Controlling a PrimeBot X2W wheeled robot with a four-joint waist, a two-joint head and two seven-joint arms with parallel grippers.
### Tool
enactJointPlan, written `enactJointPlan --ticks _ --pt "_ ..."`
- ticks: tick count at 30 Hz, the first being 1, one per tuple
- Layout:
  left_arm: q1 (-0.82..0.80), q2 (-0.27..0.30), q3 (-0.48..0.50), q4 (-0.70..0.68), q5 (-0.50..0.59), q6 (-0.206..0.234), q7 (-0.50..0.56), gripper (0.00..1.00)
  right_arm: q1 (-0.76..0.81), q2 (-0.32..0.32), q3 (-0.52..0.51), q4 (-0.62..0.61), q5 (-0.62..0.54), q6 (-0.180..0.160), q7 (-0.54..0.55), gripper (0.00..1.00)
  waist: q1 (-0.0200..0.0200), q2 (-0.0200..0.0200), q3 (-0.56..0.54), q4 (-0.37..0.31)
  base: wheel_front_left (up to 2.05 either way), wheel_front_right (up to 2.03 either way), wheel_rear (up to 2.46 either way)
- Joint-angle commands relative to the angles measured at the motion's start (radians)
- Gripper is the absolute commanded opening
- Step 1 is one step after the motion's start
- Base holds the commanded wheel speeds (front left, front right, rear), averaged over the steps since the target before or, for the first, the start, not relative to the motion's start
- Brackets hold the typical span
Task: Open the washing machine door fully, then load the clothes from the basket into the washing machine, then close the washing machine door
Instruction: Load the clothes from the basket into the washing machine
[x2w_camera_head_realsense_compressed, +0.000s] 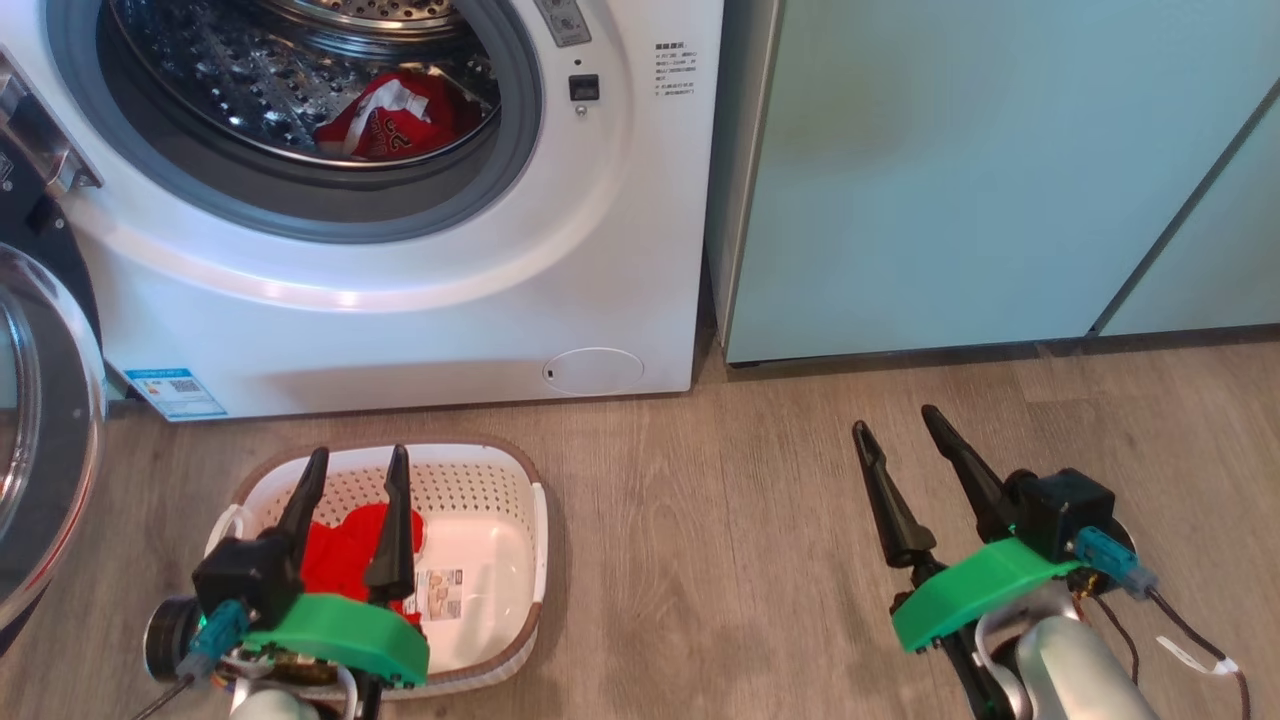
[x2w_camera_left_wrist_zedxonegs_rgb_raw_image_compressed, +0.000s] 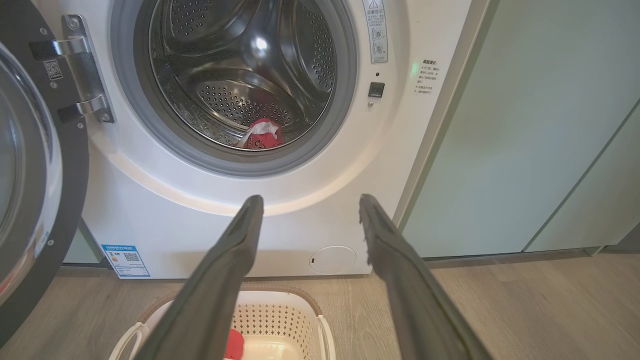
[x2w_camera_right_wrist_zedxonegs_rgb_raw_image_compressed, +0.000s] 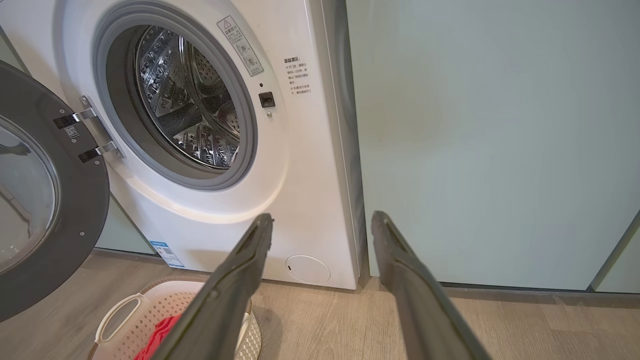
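Note:
The white washing machine (x2w_camera_head_realsense_compressed: 400, 300) stands with its black-rimmed door (x2w_camera_head_realsense_compressed: 40, 440) swung open to the left, also seen as the door (x2w_camera_left_wrist_zedxonegs_rgb_raw_image_compressed: 35, 165) and the door (x2w_camera_right_wrist_zedxonegs_rgb_raw_image_compressed: 45, 200) in the wrist views. A red garment (x2w_camera_head_realsense_compressed: 395, 118) lies inside the drum, the same garment (x2w_camera_left_wrist_zedxonegs_rgb_raw_image_compressed: 260, 136) showing in the left wrist view. The white basket (x2w_camera_head_realsense_compressed: 480, 470) sits on the floor before the machine with another red garment (x2w_camera_head_realsense_compressed: 340, 555) in it. My left gripper (x2w_camera_head_realsense_compressed: 358, 458) hangs open above the basket, holding nothing. My right gripper (x2w_camera_head_realsense_compressed: 898, 418) stands open over bare floor to the right.
Pale teal cabinets (x2w_camera_head_realsense_compressed: 980, 170) stand right of the machine. Wood-look floor (x2w_camera_head_realsense_compressed: 700, 520) stretches between the basket and my right gripper. A round filter cap (x2w_camera_head_realsense_compressed: 594, 370) and a blue sticker (x2w_camera_head_realsense_compressed: 175, 392) mark the machine's lower front.

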Motion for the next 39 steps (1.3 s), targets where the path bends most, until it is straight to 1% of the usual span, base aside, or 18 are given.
enactJointPlan --ticks 1,6,10,14,18,21,26,27,30,32,34,35,37,38,39 --pt "-0.028 0.002 0.026 -0.032 -0.003 0.005 -0.010 1.00 -0.023 0.004 0.024 -0.028 0.005 0.000 -0.006 1.00 0.0001 0.0000 0.000 0.000 0.00 0.00 0.00" --pt "-0.031 0.002 0.022 -0.026 -0.006 0.005 -0.010 1.00 -0.025 0.004 0.024 -0.035 0.006 0.000 -0.006 1.00 0.0001 0.0000 0.016 -0.001 0.00 0.00 0.00" --pt "-0.049 0.002 0.012 0.003 -0.012 0.010 -0.010 1.00 -0.033 0.004 0.021 -0.043 0.001 0.000 -0.006 1.00 0.0001 0.0000 0.058 0.002 0.00 0.00 0.00" --pt "-0.092 0.002 -0.003 0.030 -0.010 0.019 -0.010 1.00 -0.057 0.004 0.013 -0.060 -0.009 0.000 -0.006 1.00 0.0001 0.0000 0.142 0.009 0.00 0.00 0.00" --pt "-0.155 0.002 -0.015 0.098 0.001 0.033 -0.010 1.00 -0.086 0.004 0.008 -0.078 -0.022 0.000 -0.006 1.00 0.0001 0.0000 0.242 0.019 0.00 0.00 0.00" --pt "-0.214 0.002 -0.007 0.148 0.021 0.047 -0.010 1.00 -0.111 0.004 0.005 -0.091 -0.033 0.000 -0.006 1.00 0.0001 0.0000 0.320 0.020 0.00 0.00 0.00" --pt "-0.331 0.009 0.018 0.334 0.071 0.055 -0.010 1.00 -0.147 0.004 -0.007 -0.115 -0.023 0.000 -0.006 1.00 0.0001 0.0000 0.447 0.013 0.00 0.00 0.00" --pt "-0.393 0.027 0.028 0.420 0.087 0.061 -0.010 1.00 -0.156 0.004 -0.002 -0.120 -0.023 0.000 -0.006 1.00 0.0001 0.0000 0.494 0.008 0.00 0.00 0.00" --pt "-0.475 0.051 0.043 0.554 0.102 0.079 -0.010 1.00 -0.172 0.004 0.002 -0.129 -0.017 0.000 -0.006 1.00 0.0001 0.0000 0.558 -0.005 0.00 0.00 0.00" --pt "-0.532 0.078 0.048 0.649 0.111 0.084 -0.010 1.00 -0.184 0.004 0.003 -0.138 -0.007 0.000 -0.006 1.00 0.0001 0.0000 0.603 -0.018 0.00 0.00 0.00" --pt "-0.587 0.106 0.041 0.739 0.128 0.090 -0.010 1.00 -0.195 0.004 0.004 -0.147 0.001 0.000 -0.006 1.00 0.0001 0.0000 0.646 -0.033 0.00 0.00 0.00" --pt "-0.614 0.129 0.020 0.781 0.155 0.091 -0.010 1.00 -0.200 0.004 0.004 -0.151 0.005 0.000 -0.006 1.00 0.0001 0.0000 0.667 -0.040 0.00 0.00 0.00" --pt "-0.671 0.159 0.019 0.849 0.162 0.092 -0.010 1.00 -0.210 0.004 0.003 -0.161 0.012 0.000 -0.006 1.00 0.0001 0.0000 0.709 -0.051 0.00 0.00 0.00" --pt "-0.671 0.159 0.019 0.849 0.162 0.092 -0.010 1.00 -0.210 0.004 0.003 -0.161 0.012 0.000 -0.006 1.00 0.0001 0.0000 0.709 -0.051 0.00 0.00 0.00" --pt "-0.698 0.173 0.022 0.882 0.161 0.092 -0.010 1.00 -0.214 0.004 0.002 -0.167 0.016 0.000 -0.006 1.00 0.0001 0.0000 0.729 -0.056 0.00 0.00 0.00"
